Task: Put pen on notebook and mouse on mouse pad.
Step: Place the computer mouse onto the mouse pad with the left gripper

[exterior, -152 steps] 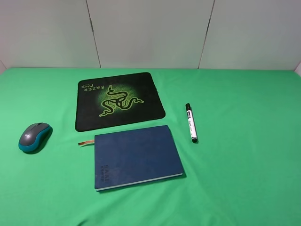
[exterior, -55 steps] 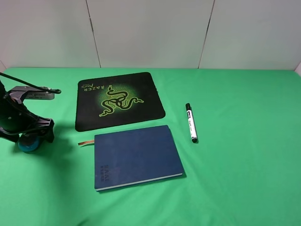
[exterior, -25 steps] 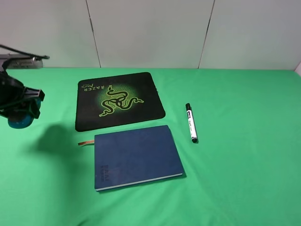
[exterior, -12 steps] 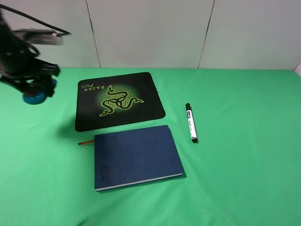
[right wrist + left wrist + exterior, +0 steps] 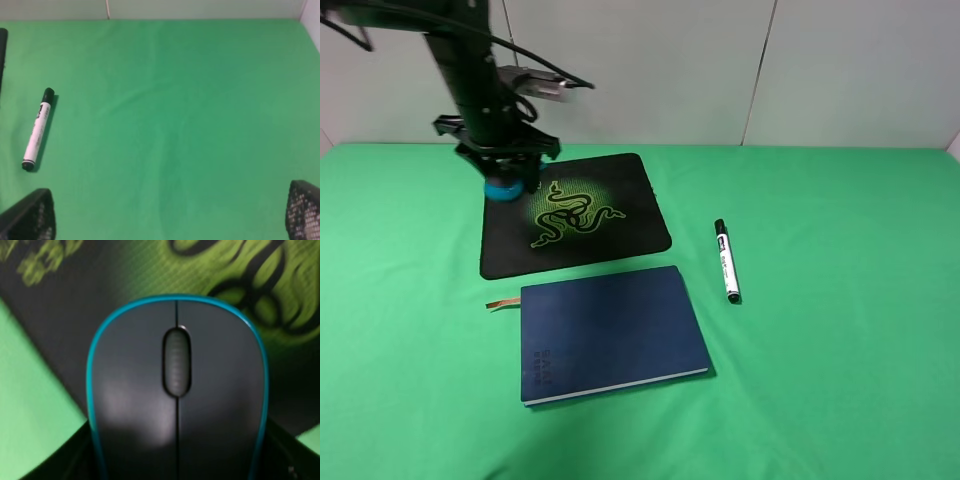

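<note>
The grey and teal mouse [image 5: 503, 189] hangs just above the back left part of the black mouse pad [image 5: 632, 186], with my left gripper [image 5: 504, 178] shut on it. The left wrist view is filled by the mouse [image 5: 177, 385], with the green-emblem mouse pad [image 5: 70, 310] beneath and the left gripper [image 5: 177, 462] clamping its sides. The navy notebook [image 5: 610, 332] lies closed in front of the pad. To its right lies the white pen [image 5: 726, 261], bare on the cloth. My right gripper [image 5: 165, 215] stands open, well short of the pen [image 5: 38, 129]; the high view does not show it.
A green cloth [image 5: 840, 350] covers the whole table. White wall panels [image 5: 640, 70] stand behind its far edge. The left arm's black links and cable [image 5: 470, 60] rise over the back left of the table.
My left gripper has carried the mouse from the far left of the table rightward, to over the mouse pad's back left part. Notebook and pen have not moved.
</note>
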You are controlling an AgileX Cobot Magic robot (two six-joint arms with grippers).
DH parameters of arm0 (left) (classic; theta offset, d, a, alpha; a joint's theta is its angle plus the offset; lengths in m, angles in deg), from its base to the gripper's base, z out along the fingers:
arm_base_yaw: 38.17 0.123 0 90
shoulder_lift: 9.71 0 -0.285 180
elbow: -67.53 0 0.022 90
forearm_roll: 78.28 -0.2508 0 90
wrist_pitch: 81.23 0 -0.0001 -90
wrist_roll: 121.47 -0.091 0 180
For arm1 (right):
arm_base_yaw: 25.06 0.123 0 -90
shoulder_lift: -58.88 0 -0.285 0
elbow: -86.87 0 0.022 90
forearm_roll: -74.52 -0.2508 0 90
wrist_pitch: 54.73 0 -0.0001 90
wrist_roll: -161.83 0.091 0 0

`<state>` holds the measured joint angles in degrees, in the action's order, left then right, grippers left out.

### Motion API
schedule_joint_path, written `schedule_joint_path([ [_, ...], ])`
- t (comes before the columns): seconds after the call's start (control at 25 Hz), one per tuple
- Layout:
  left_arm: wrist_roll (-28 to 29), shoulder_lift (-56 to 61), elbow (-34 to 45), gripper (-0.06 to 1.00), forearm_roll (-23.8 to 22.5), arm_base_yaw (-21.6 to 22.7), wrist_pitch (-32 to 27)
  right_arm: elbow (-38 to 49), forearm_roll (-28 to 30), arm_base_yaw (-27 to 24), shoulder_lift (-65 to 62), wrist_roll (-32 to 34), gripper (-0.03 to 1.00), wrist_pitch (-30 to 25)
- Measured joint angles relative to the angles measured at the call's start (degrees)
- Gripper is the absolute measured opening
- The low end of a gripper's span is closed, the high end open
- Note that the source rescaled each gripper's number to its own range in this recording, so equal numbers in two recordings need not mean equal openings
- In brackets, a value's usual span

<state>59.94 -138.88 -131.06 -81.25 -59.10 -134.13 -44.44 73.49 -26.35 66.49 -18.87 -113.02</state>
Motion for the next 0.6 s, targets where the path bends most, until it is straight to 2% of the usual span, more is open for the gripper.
schedule_joint_path([
  [0.24,0.0,-7.9,-8.1,0.02,-1.1,-3.5,-0.3,0.0,0.0,0.0,0.0,0.0,1.0,0.0],
  [0.6,0.1,-12.4,-8.6,0.02,-1.4,-4.0,4.9,0.0,-0.1,0.0,0.0,0.0,1.0,0.0],
])
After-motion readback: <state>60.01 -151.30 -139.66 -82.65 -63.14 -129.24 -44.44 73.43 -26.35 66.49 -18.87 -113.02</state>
